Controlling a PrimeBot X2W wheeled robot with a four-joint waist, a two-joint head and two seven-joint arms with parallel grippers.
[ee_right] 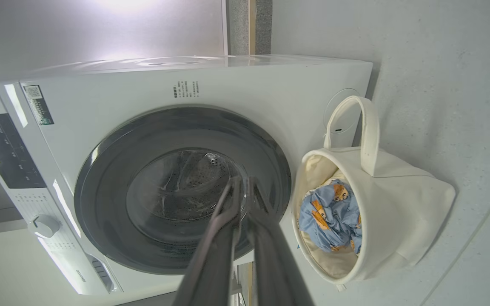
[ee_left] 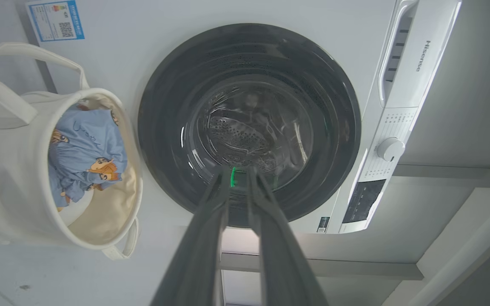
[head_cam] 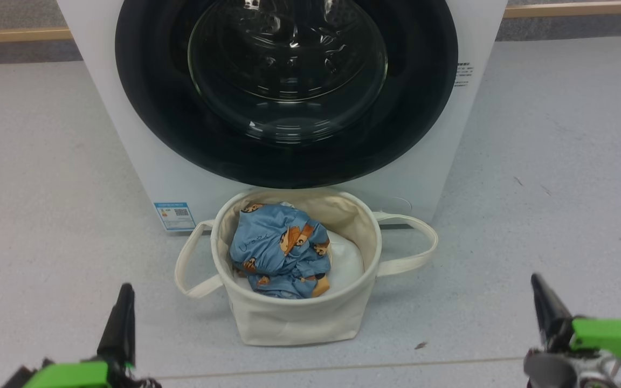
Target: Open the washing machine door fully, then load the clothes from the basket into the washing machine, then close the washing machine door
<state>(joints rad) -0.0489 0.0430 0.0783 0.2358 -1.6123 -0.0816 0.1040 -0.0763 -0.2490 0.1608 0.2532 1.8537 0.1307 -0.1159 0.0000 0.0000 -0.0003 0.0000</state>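
There was one washing machine (head_cam: 143,161) with one round door (head_cam: 289,91), one cream basket (head_cam: 294,318) with two loop handles, one bear-print garment (head_cam: 278,250), one white bundle (head_cam: 345,261), and two grippers.

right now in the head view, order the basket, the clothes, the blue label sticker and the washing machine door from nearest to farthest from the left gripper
1. basket, on the floor just right of the left gripper
2. clothes, inside the basket
3. blue label sticker, low on the machine front; too close to call against the clothes
4. washing machine door, shut, up behind the basket

The washing machine door (head_cam: 289,91) is shut on the white washing machine (head_cam: 127,134); blue bear-print clothes (head_cam: 281,250) fill the cream basket (head_cam: 294,318) before it
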